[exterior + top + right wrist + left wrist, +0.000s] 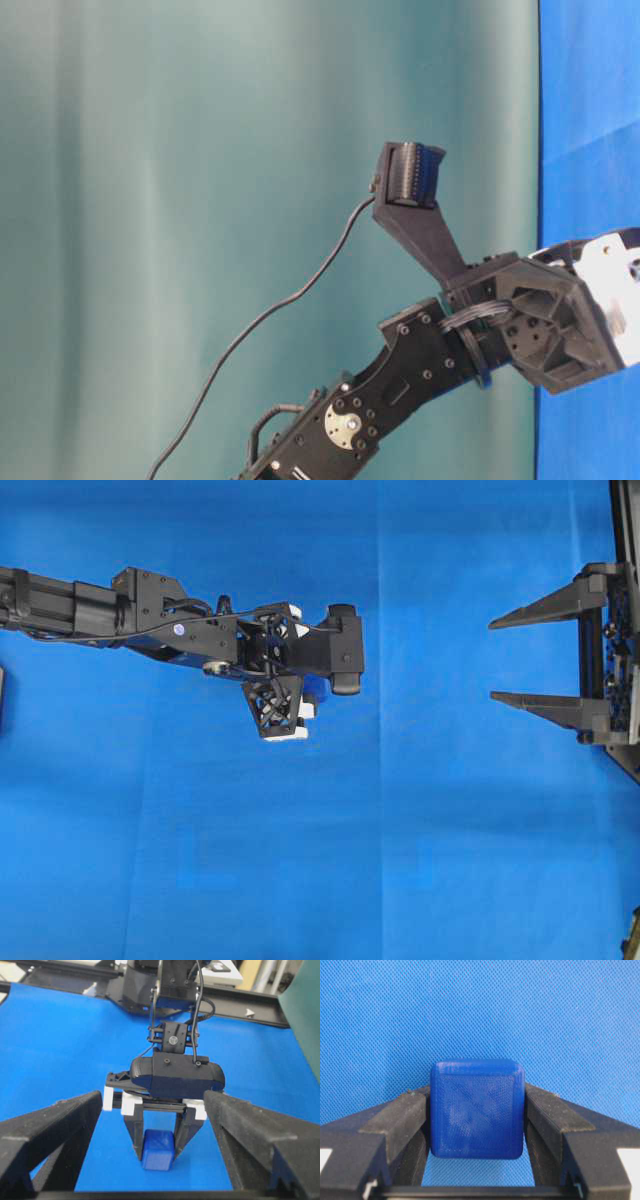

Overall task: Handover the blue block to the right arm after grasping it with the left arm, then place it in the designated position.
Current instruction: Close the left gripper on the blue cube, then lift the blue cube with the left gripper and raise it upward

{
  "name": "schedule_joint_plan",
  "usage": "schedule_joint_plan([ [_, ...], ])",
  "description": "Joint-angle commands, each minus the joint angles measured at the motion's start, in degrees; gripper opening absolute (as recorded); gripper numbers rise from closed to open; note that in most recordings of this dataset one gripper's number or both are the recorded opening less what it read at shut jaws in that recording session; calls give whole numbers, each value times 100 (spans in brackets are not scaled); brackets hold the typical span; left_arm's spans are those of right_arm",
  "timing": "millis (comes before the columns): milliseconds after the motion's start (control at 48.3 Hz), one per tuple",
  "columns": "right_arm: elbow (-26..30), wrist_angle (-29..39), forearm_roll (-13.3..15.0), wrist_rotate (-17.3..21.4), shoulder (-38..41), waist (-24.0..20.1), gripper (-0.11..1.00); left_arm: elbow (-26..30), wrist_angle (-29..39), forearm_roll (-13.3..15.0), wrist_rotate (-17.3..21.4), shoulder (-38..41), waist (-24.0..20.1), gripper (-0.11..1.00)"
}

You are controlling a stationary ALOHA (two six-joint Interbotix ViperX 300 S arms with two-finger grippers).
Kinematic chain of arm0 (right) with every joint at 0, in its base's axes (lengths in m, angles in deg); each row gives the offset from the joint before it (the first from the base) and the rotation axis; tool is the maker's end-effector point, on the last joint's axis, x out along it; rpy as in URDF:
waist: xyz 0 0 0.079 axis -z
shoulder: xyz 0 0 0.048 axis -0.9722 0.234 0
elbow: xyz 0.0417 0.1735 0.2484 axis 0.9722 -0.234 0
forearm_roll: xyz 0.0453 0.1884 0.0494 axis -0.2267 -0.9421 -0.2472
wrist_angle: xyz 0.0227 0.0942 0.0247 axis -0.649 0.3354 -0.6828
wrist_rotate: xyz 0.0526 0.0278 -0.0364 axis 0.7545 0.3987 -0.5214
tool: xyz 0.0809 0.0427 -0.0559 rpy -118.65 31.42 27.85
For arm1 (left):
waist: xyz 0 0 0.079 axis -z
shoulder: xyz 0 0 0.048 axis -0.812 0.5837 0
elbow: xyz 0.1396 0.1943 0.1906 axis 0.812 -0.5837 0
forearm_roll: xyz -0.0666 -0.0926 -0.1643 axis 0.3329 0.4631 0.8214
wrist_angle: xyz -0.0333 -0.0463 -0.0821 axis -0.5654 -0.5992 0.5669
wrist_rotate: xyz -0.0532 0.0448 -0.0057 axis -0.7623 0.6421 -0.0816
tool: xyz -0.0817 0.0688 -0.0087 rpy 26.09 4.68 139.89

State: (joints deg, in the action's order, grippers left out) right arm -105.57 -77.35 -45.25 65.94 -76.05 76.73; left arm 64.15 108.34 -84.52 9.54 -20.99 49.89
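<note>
From overhead the blue block is partly hidden under the left arm's (150, 615) wrist camera (343, 650) and gripper. The right arm (612, 660) gets chopped off at 3 o'clock, only its two fingers (545, 605) poke in. Table-level view cuts the left gripper off at 3 o'clock too.

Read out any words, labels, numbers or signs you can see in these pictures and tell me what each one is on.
No text can be read in any view.
Round sticker on the left arm: too small to read.
White arrow mark on the black frame rail behind the blue cloth: a sign only, no letters.
Blue block and right arm's tool: no markings visible.
</note>
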Motion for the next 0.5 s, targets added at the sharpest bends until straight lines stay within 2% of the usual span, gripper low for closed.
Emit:
schedule_joint_plan([
  [0, 114, -26, -9, -9, 26, 18, 96, 114, 97, -9, 9, -220, 26, 46],
  [476, 123, -26, -9, -9, 26, 9, 96, 642, 1617, -18, -18, -1248, 35, 46],
])
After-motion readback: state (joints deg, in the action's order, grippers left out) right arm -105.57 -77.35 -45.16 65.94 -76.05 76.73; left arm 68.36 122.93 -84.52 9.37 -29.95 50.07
